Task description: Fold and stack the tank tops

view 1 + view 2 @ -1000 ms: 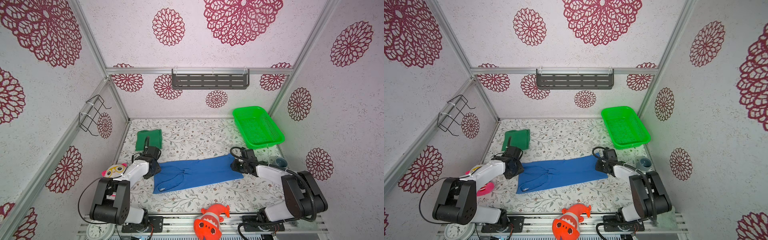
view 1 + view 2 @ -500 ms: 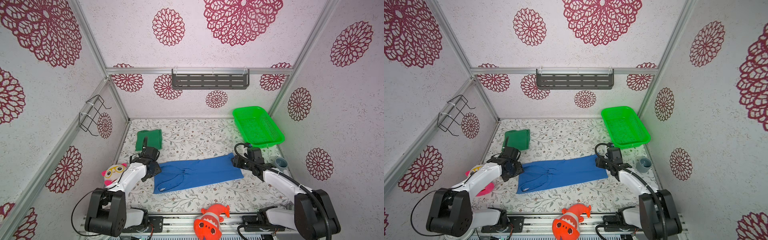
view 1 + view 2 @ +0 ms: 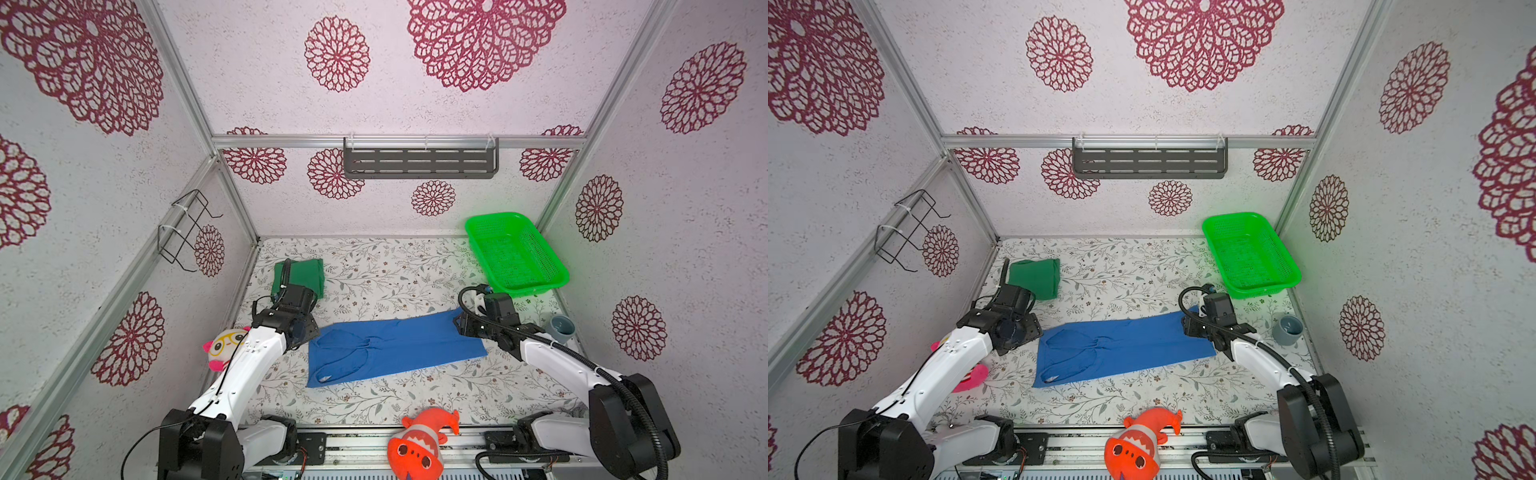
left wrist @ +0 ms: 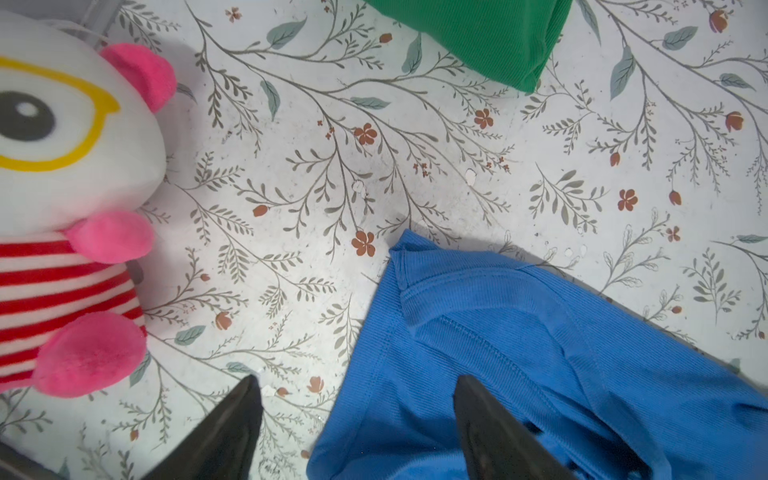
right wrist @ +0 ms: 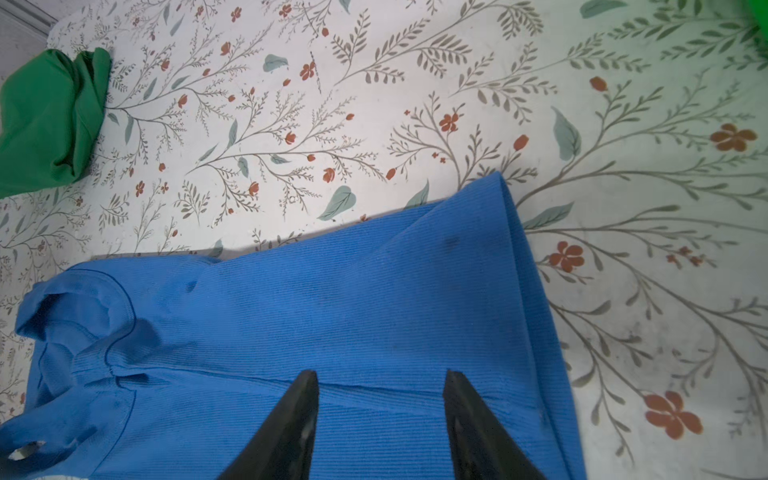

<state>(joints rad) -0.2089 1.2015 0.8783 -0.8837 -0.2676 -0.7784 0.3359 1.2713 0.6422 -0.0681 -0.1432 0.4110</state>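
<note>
The royal blue tank top (image 3: 395, 349) (image 3: 1121, 349) lies flat on the table, folded into a long strip. The dark green tank top (image 3: 305, 274) (image 3: 1036, 276) sits folded at the back left. My left gripper (image 3: 309, 328) (image 4: 358, 379) hovers open over the strap end of the blue tank top (image 4: 519, 332), with one finger over cloth and one over bare table. My right gripper (image 3: 461, 326) (image 5: 381, 374) stands open above the hem end of the blue tank top (image 5: 332, 299), holding nothing. The green tank top also shows in both wrist views (image 4: 478, 33) (image 5: 45, 120).
A bright green mesh basket (image 3: 515, 253) stands at the back right, with a grey cup (image 3: 561, 328) by the right wall. A white and pink plush (image 3: 226, 345) (image 4: 62, 166) lies left of my left arm. An orange fish plush (image 3: 419, 440) sits on the front rail.
Both grippers have opened wider at the two ends of the blue tank top and lifted a little off it. The blue tank top lies where it was.
</note>
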